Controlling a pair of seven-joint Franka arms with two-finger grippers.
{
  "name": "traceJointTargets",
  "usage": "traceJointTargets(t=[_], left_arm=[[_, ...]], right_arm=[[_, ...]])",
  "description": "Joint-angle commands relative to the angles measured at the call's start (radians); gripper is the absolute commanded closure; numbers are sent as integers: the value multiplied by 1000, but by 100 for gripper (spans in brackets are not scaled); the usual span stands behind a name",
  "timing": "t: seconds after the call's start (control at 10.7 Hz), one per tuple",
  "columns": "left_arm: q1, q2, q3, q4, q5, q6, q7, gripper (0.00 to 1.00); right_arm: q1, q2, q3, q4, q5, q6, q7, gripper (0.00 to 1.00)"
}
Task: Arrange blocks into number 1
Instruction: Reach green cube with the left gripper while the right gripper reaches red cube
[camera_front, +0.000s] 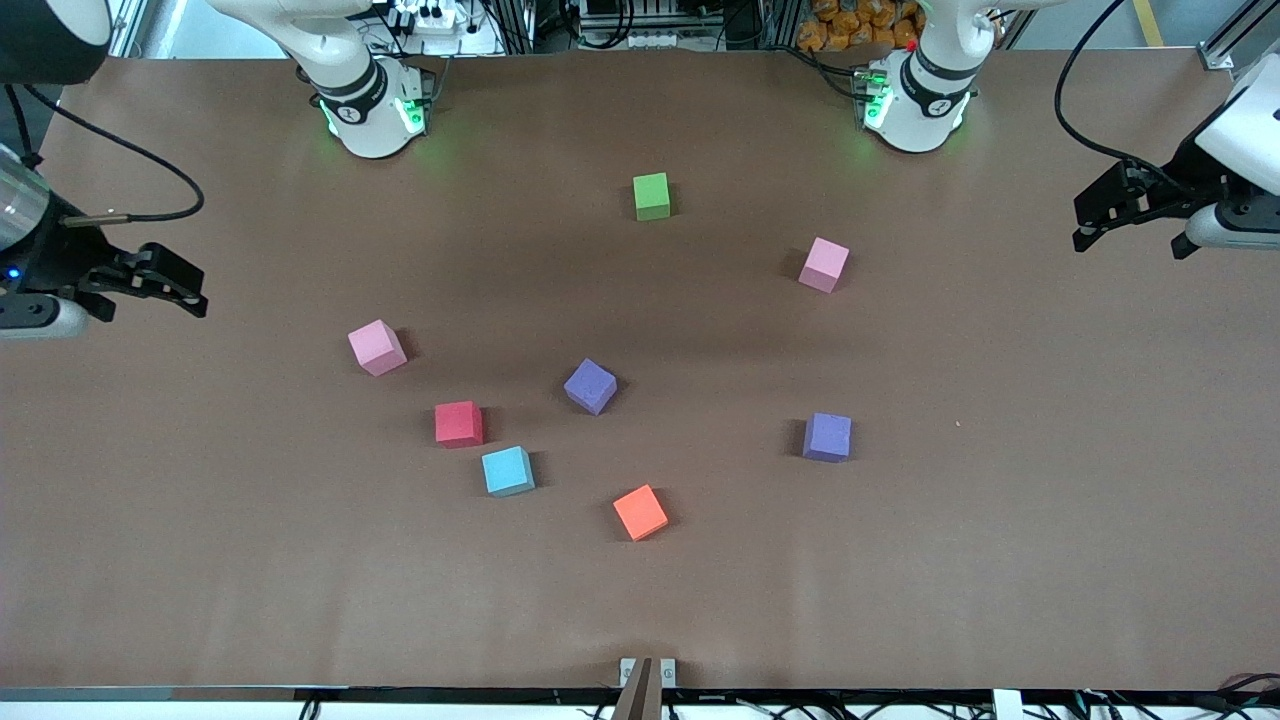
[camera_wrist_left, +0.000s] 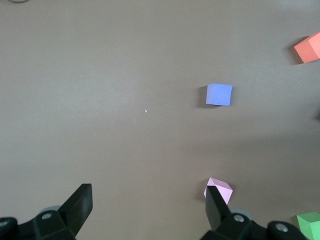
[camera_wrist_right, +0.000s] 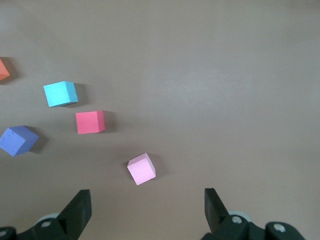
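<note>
1. Brown table (camera_front: 1000, 560) carries eight blocks, scattered and apart; I see no figure formed.
2. Green block (camera_front: 651, 196) lies farthest from the front camera; orange block (camera_front: 640, 512) nearest; red block (camera_front: 459, 423) just beside light blue block (camera_front: 508, 471).
3. Left gripper (camera_front: 1130, 235) hangs over the table's left-arm end; fingers spread, empty.
4. Right gripper (camera_front: 150, 285) over the right-arm end; likewise.

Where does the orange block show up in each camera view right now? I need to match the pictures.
Front view: the orange block lies nearest the front camera of all the blocks, beside the light blue block.
Left wrist view: only part of it shows, cut off by the picture's edge.
Right wrist view: a sliver at the picture's edge.
Shared landmark: the brown table, seen under the blocks in all three views.
</note>
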Motion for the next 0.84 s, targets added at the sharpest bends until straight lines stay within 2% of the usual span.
traceJointTargets(t=[0.0,0.28,0.56,0.75], left_arm=[[-3,-6,9,8,4,-19,23,0],[-6,4,9,-4,-8,-5,13,0],[-68,47,3,-56,-14,42,13,0],[-78,44,-64,-128,-24,84,8,0]], right_arm=[[-28,7,15,15,-16,-16,-44,0],[-39,7,15,5,-16,-16,-43,0],[-46,9,15,3,-13,-16,-43,0],[-36,21,16,3,-13,-17,-38,0]])
